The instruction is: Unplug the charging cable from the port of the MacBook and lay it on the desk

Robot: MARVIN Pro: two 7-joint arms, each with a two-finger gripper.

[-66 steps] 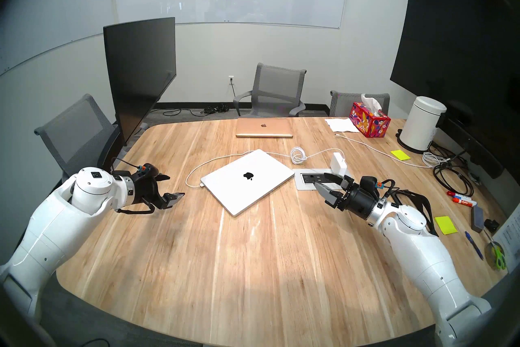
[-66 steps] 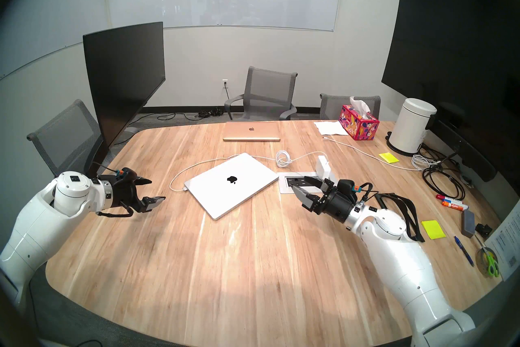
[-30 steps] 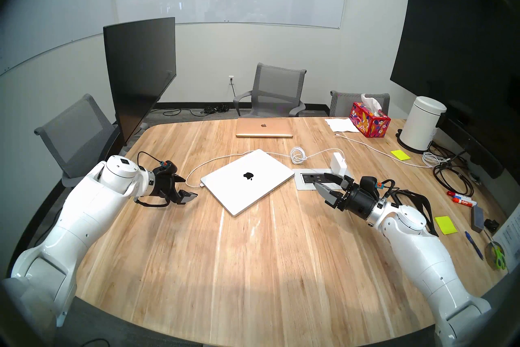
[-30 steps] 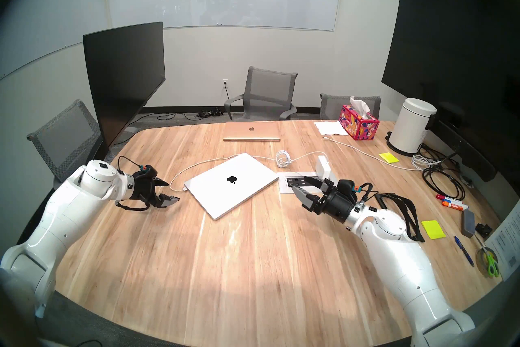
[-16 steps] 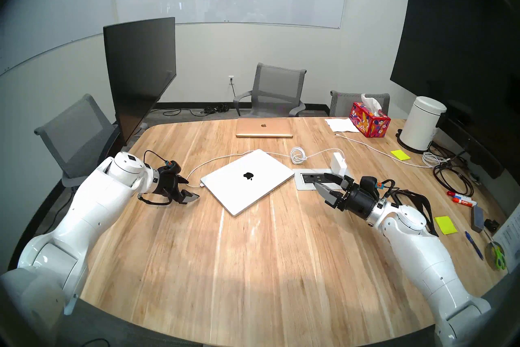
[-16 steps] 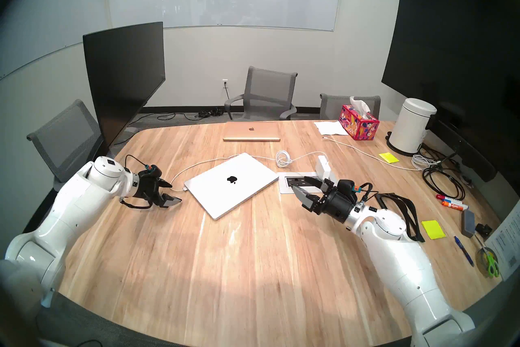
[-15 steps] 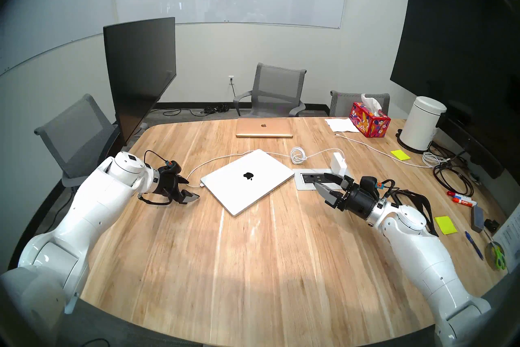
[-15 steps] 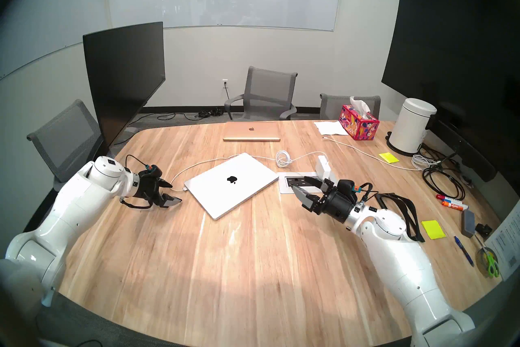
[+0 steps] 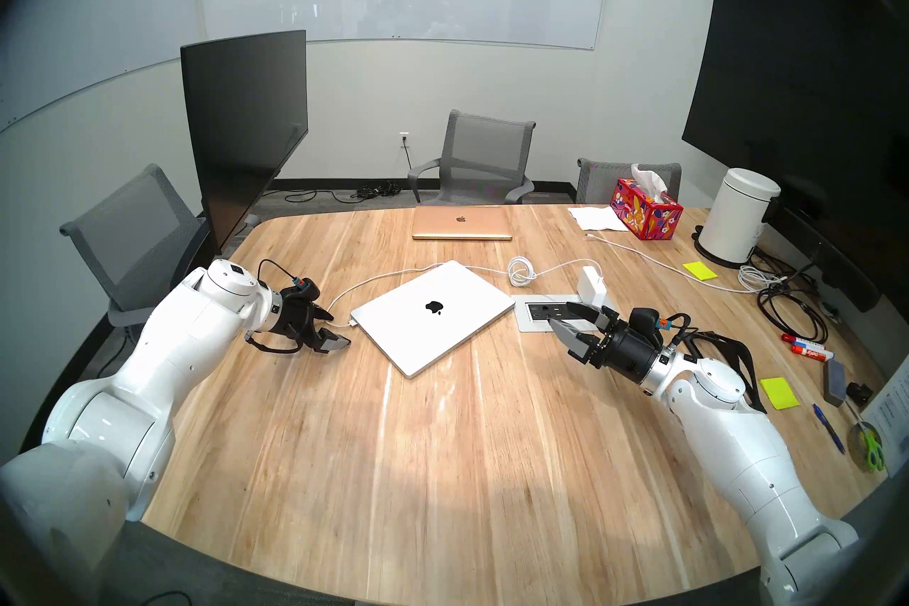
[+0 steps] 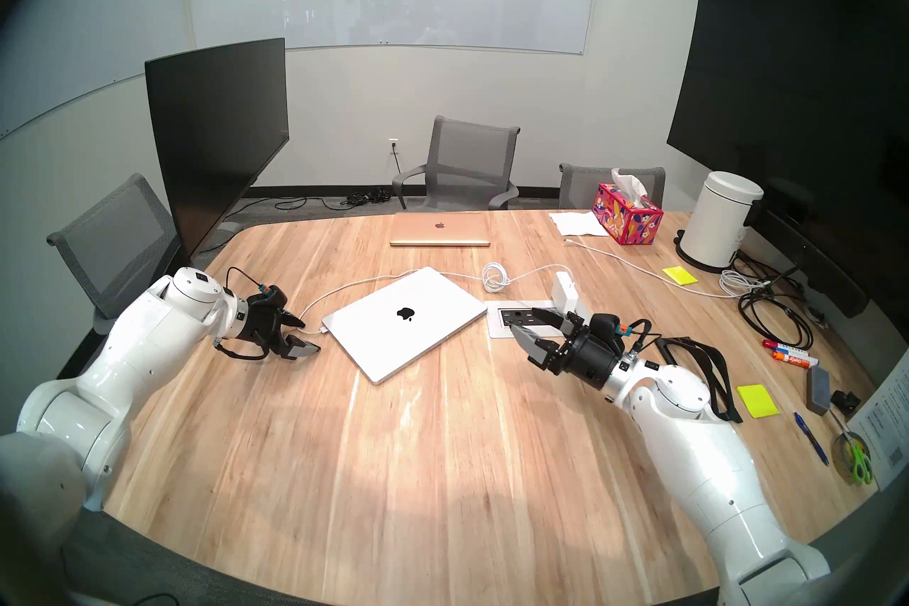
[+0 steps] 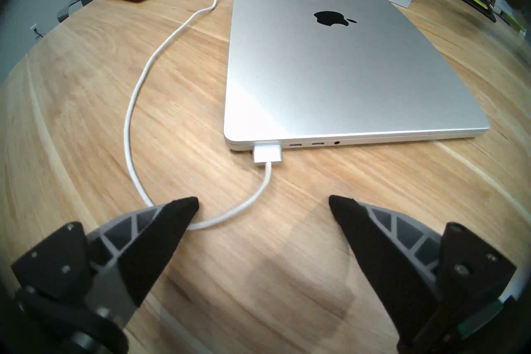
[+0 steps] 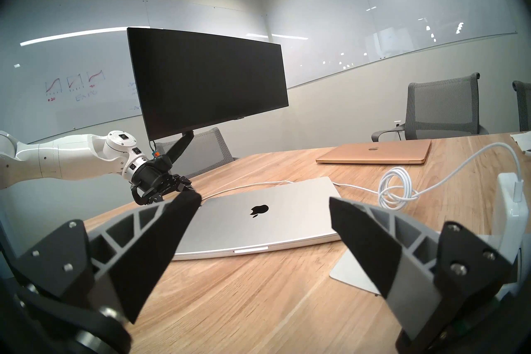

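I am holding my left fingers [image 11: 263, 202] spread wide just short of the charging cable [image 11: 130, 115], its silver plug [image 11: 267, 154] sitting in the laptop [image 11: 330, 63] on the table [image 9: 442, 442]. My right fingers [image 9: 565, 317] are hanging open near the power brick [image 9: 591, 285].

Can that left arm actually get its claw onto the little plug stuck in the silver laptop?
Probably yes. The left gripper is open, facing the connector seated in the MacBook, with only bare desk and the cord's loop between them.
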